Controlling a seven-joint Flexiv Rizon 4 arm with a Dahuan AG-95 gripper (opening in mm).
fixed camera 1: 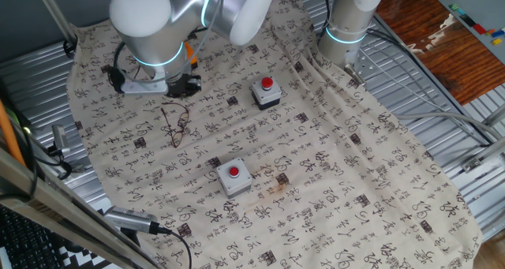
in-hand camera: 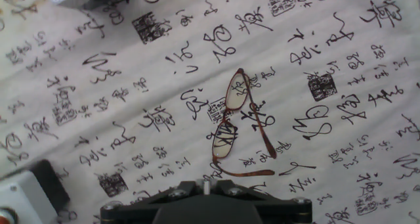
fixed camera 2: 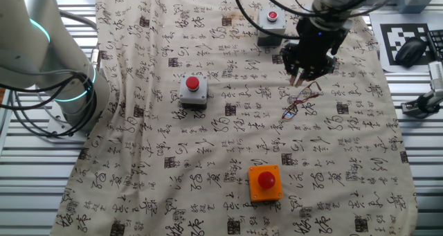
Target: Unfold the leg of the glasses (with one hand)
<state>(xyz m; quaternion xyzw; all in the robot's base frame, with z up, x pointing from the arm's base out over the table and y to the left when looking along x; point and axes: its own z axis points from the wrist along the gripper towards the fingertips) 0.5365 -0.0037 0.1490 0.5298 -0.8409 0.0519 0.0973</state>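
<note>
The glasses (fixed camera 1: 175, 124) are small, with a thin reddish-brown wire frame, and lie flat on the printed cloth. They also show in the other fixed view (fixed camera 2: 300, 102) and in mid-frame of the hand view (in-hand camera: 235, 122). In the hand view one temple runs out from the far lens towards the right. The other lies along the near side below the lenses. My gripper (fixed camera 1: 178, 84) hovers well above and behind the glasses and does not touch them; it also shows in the other fixed view (fixed camera 2: 307, 75). Its fingers are nearly closed and empty. Only its black base (in-hand camera: 207, 199) shows in the hand view.
A red button on a white box with a dark base (fixed camera 1: 267, 93) stands right of the glasses, and one on a white box (fixed camera 1: 233, 177) stands nearer the front. An orange button box (fixed camera 2: 265, 183) sits on the cloth. A second arm's base (fixed camera 1: 347, 24) stands at the back.
</note>
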